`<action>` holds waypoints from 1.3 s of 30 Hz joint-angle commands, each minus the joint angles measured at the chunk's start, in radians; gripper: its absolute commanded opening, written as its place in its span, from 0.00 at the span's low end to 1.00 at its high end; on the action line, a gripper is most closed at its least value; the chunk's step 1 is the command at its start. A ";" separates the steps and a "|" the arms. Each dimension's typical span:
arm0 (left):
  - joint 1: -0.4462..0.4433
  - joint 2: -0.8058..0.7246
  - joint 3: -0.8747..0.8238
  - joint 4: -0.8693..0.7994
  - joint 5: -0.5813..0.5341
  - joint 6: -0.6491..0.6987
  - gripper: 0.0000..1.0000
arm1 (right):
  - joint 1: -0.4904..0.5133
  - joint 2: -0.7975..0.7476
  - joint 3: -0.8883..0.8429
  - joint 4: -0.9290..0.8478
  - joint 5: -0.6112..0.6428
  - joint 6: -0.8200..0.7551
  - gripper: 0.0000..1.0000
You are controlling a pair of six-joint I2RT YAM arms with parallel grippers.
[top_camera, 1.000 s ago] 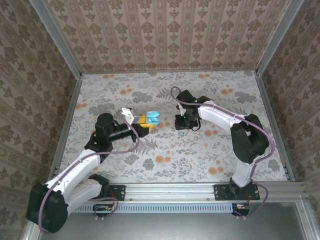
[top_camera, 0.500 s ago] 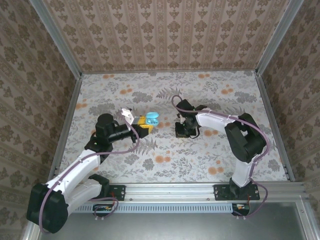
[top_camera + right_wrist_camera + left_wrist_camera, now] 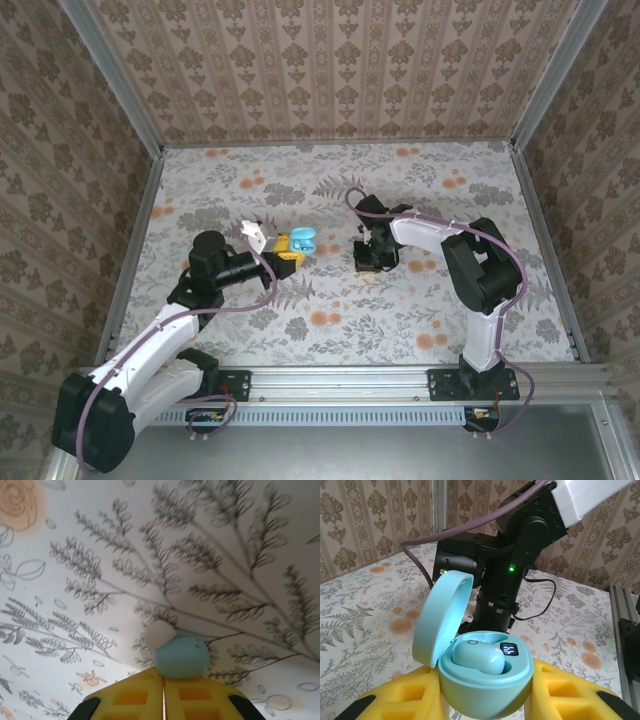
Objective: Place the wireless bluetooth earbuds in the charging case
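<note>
**Earbud just beyond the closed fingertips, to the right of the open charging case**

The earbud sits just beyond the tips of the right gripper, whose yellow pads are pressed together. Its white tip is against the table, apart from the case. The case is clamped in the left gripper, its lid tipped back and the seated earbud filling one socket. The fingers hold nothing yet, so I judge the lift should wait. Next, open the right gripper and close it on the bud, then carry it across to the case and line it over the free socket, which I cannot make out. Let go only once it drops home, since any twist could flick it loose.
</note>
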 commanded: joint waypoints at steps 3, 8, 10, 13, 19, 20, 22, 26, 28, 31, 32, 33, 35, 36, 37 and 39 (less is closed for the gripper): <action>0.008 -0.017 -0.004 0.003 0.000 0.013 0.35 | -0.040 0.062 0.088 -0.050 0.099 -0.049 0.09; 0.008 -0.019 -0.002 -0.001 -0.001 0.013 0.35 | -0.051 0.105 0.167 -0.075 0.113 -0.079 0.09; 0.007 -0.020 0.002 -0.007 0.000 0.016 0.35 | -0.054 0.115 0.189 -0.086 0.122 -0.093 0.08; 0.007 -0.024 0.003 -0.014 -0.002 0.019 0.35 | -0.061 0.117 0.210 -0.100 0.131 -0.103 0.08; 0.007 -0.025 0.003 -0.019 -0.003 0.020 0.35 | -0.063 0.052 0.212 -0.096 0.097 -0.140 0.09; 0.008 -0.025 0.004 -0.018 -0.003 0.019 0.35 | -0.064 0.040 0.210 -0.088 0.075 -0.167 0.09; 0.008 -0.020 0.004 -0.013 -0.004 0.019 0.35 | -0.063 0.026 0.211 -0.080 0.041 -0.219 0.11; 0.007 -0.009 0.008 -0.005 0.004 0.016 0.35 | -0.063 0.032 0.229 -0.083 -0.018 -0.337 0.27; 0.007 -0.009 0.010 -0.003 0.005 0.015 0.35 | -0.064 0.049 0.244 -0.097 -0.060 -0.397 0.33; 0.035 -0.018 0.010 -0.014 0.004 0.016 0.35 | -0.063 0.078 0.270 -0.139 -0.082 -0.494 0.39; 0.036 -0.021 0.010 -0.020 0.003 0.017 0.35 | -0.064 0.087 0.280 -0.157 -0.072 -0.523 0.40; 0.036 -0.024 0.009 -0.026 0.002 0.019 0.35 | -0.064 0.094 0.290 -0.172 -0.061 -0.549 0.41; 0.035 -0.034 0.010 -0.035 -0.003 0.022 0.35 | -0.064 0.112 0.312 -0.208 -0.047 -0.601 0.44; 0.036 -0.035 0.012 -0.038 -0.004 0.024 0.35 | -0.065 0.118 0.321 -0.219 -0.046 -0.621 0.45; 0.036 -0.035 0.012 -0.038 -0.005 0.023 0.36 | -0.064 0.126 0.331 -0.230 -0.044 -0.640 0.45; 0.038 -0.033 0.013 -0.039 -0.004 0.024 0.36 | -0.065 0.137 0.346 -0.245 -0.046 -0.674 0.46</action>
